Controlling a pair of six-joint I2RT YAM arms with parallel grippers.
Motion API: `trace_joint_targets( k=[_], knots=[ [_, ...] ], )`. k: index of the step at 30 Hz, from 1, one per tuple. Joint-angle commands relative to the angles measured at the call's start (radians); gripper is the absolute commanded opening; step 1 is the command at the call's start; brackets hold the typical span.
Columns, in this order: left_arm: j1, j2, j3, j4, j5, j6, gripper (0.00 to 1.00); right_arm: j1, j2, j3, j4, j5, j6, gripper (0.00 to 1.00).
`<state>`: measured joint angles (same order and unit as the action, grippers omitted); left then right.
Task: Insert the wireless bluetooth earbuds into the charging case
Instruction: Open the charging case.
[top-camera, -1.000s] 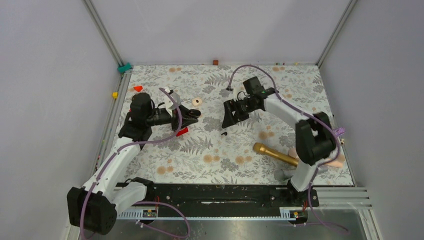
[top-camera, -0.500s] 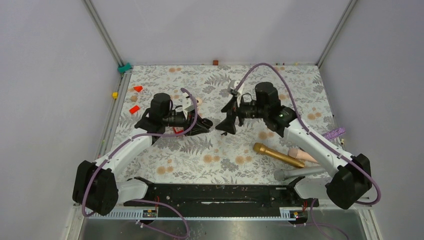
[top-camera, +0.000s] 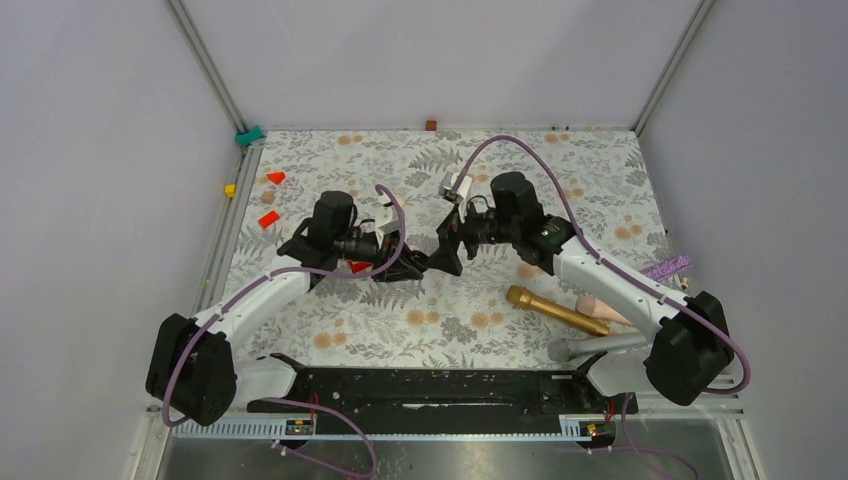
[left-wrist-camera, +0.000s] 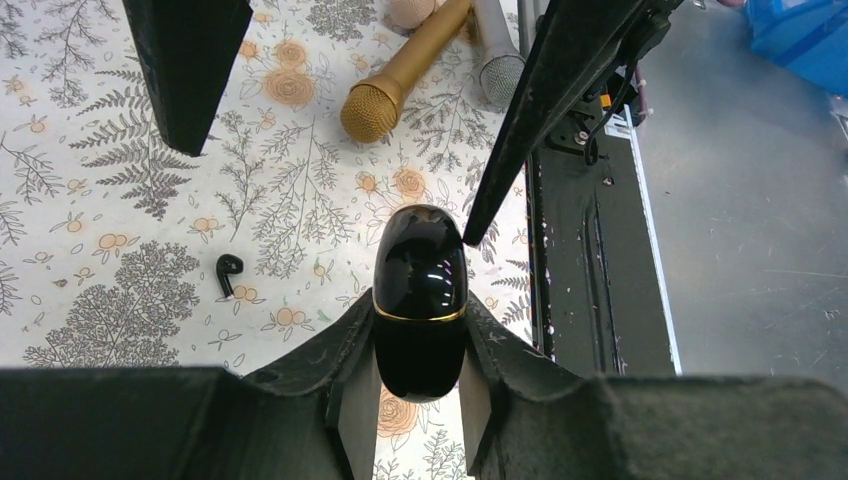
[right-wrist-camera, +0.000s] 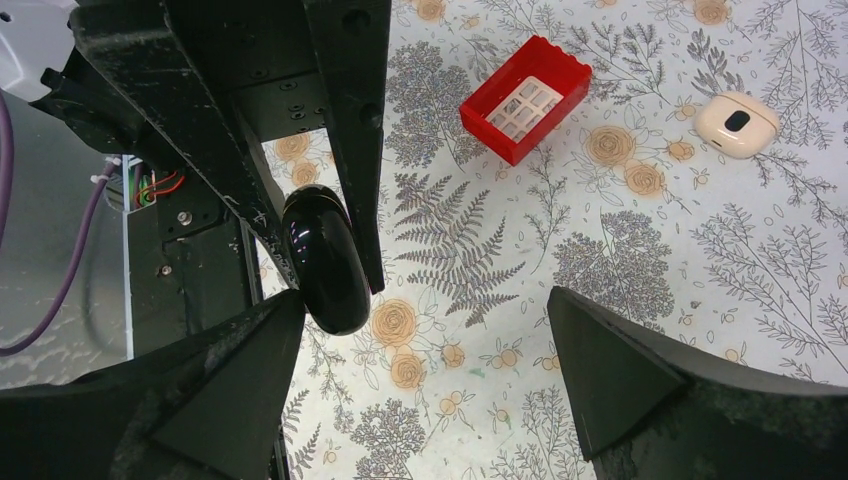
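My left gripper (left-wrist-camera: 420, 302) is shut on a glossy black charging case (left-wrist-camera: 420, 290) with a gold seam, closed and held above the mat. The case also shows in the right wrist view (right-wrist-camera: 325, 262). My right gripper (right-wrist-camera: 425, 300) is open and faces the left one. One of its fingertips (left-wrist-camera: 470, 232) is at the case's upper edge and the other is well apart. The two grippers meet mid-table (top-camera: 432, 262). One black earbud (left-wrist-camera: 228, 272) lies on the mat right of the case. Any other earbuds are out of view.
A red box (right-wrist-camera: 525, 97) and a pale oval case (right-wrist-camera: 738, 122) lie beyond the grippers. A gold microphone (top-camera: 550, 308), a silver microphone (top-camera: 600, 346) and a pink object (top-camera: 605, 310) lie at the right front. Orange-red bits (top-camera: 268, 219) lie at the left.
Both arms have swung toward the table's middle. My left gripper has carried the case to the right, and my right gripper has come up and left until its finger reaches the case.
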<state>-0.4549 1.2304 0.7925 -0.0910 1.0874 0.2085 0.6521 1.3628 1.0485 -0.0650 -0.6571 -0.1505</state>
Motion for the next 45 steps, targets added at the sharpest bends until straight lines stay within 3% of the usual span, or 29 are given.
trace_joint_targets(
  k=[1,4,11,16,20,22,28,33,45],
  knots=[
    [-0.014,0.003,0.052,-0.007,0.056,0.037,0.00,0.007,-0.007,0.020,0.038,0.038,-0.042,1.00],
    [-0.014,0.002,0.053,-0.006,0.063,0.036,0.00,0.008,-0.019,0.012,0.040,0.081,-0.063,0.99],
    [-0.014,-0.001,0.051,-0.007,0.077,0.034,0.00,0.007,-0.084,-0.008,0.109,0.414,-0.134,1.00],
    [-0.014,0.002,0.052,-0.007,0.077,0.033,0.00,0.007,-0.130,-0.007,0.109,0.445,-0.135,1.00],
    [-0.014,-0.003,0.052,-0.007,0.073,0.034,0.00,0.003,-0.145,0.001,0.091,0.498,-0.008,0.99],
    [-0.014,-0.005,0.055,-0.015,0.070,0.040,0.00,-0.019,-0.141,0.013,0.056,0.436,0.037,1.00],
    [-0.014,-0.005,0.057,-0.019,0.071,0.042,0.00,-0.053,-0.121,0.010,-0.031,-0.135,-0.007,1.00],
    [-0.013,-0.004,0.059,-0.019,0.072,0.042,0.00,0.024,-0.127,-0.010,-0.067,-0.122,-0.092,0.99],
    [-0.014,-0.007,0.059,-0.019,0.075,0.038,0.00,0.058,-0.072,0.000,-0.021,0.113,-0.061,0.99]
  ],
)
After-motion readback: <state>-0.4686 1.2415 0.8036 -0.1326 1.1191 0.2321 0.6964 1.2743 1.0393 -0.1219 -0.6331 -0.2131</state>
